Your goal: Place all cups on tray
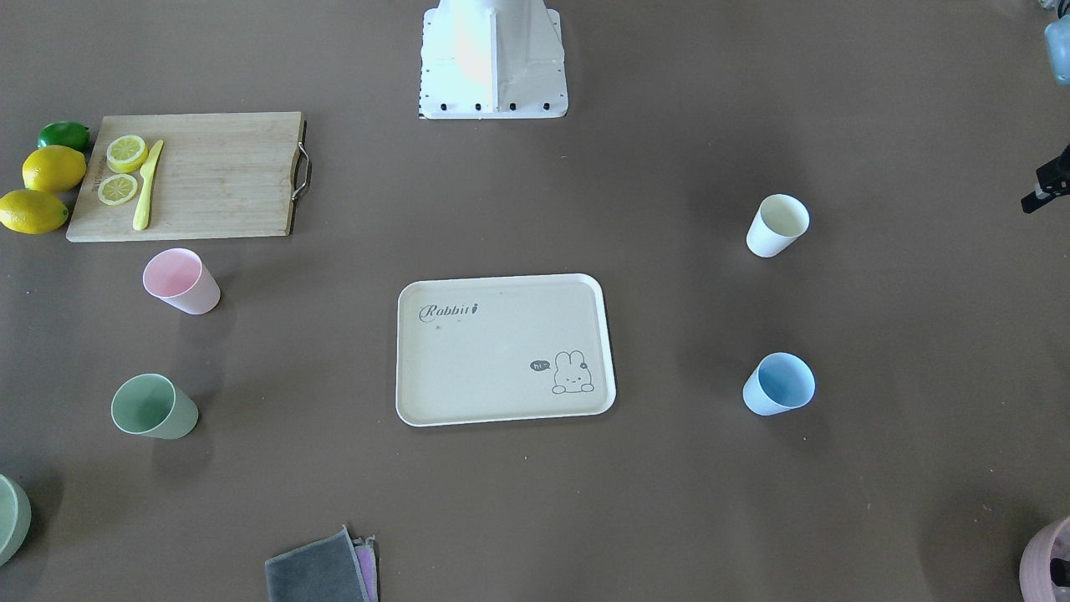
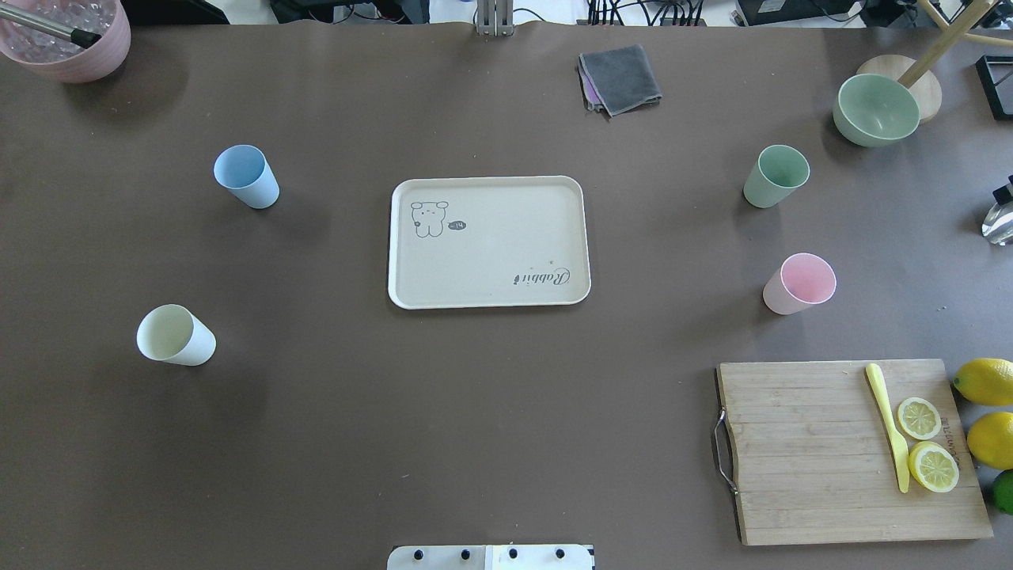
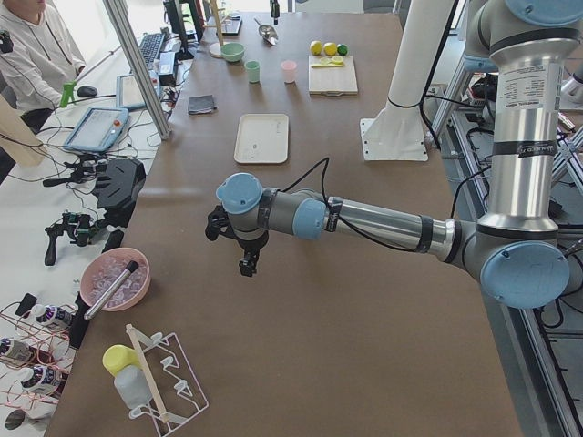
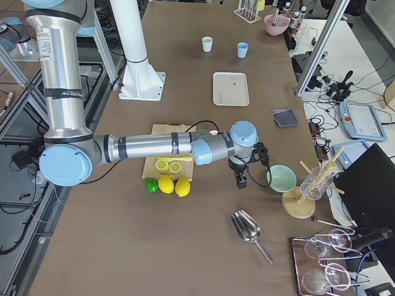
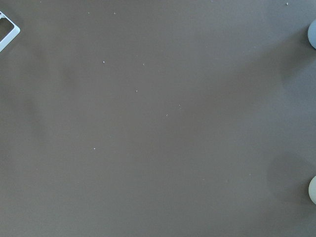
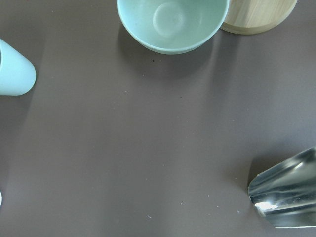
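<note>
Brown lab table [image 2: 491,412], desks [image 3: 36,228] alongside. The left gripper [image 3: 244,262] and right gripper [image 4: 241,180] hang above opposite ends; open or closed, cannot tell. The tray [image 2: 491,245] lies midway between them; blue cup [image 2: 247,177] and cream cup [image 2: 176,336] stand toward the left gripper, green cup [image 2: 775,176] and pink cup [image 2: 799,283] toward the right

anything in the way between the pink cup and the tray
Nothing visible. Only bare tabletop lies between the pink cup and the tray; the cutting board sits well off that line.

pale bowl [image 6: 140,27], green cup [image 6: 15,69], metal scoop [image 6: 286,190]
</note>
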### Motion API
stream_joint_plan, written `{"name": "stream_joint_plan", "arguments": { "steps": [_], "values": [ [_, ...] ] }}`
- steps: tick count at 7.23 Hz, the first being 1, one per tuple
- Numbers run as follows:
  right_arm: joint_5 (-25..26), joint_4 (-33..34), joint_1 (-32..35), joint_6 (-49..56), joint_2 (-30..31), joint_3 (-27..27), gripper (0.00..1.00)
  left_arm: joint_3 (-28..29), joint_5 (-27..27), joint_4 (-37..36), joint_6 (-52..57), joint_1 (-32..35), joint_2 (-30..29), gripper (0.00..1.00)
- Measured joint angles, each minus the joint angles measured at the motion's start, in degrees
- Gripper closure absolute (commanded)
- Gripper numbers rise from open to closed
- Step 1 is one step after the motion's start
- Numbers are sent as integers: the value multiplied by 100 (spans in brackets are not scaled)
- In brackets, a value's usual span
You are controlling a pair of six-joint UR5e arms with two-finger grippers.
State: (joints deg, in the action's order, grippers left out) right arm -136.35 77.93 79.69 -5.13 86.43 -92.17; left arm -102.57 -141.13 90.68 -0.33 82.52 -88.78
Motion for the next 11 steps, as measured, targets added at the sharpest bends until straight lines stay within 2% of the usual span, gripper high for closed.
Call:
{"name": "stream_joint_plan", "arguments": {
  "steps": [3, 5, 7, 11],
  "values": [
    [-415, -32, -423, -384, -73, -450, 0, -377, -4, 191, -456, -150, -11, 2],
    [-369, -34, -924, -1062, -57, -861, 1, -598, 36, 642, -1358, -581, -39, 2],
    [-164, -71, -1405, -1693, -85, -985, 3, -658, 58, 1068, -2080, -927, -56, 2],
    [67, -168, -2041, -2175, -93, -935, 14, -664, 73, 1196, -2279, -1058, -87, 2]
  ]
}}
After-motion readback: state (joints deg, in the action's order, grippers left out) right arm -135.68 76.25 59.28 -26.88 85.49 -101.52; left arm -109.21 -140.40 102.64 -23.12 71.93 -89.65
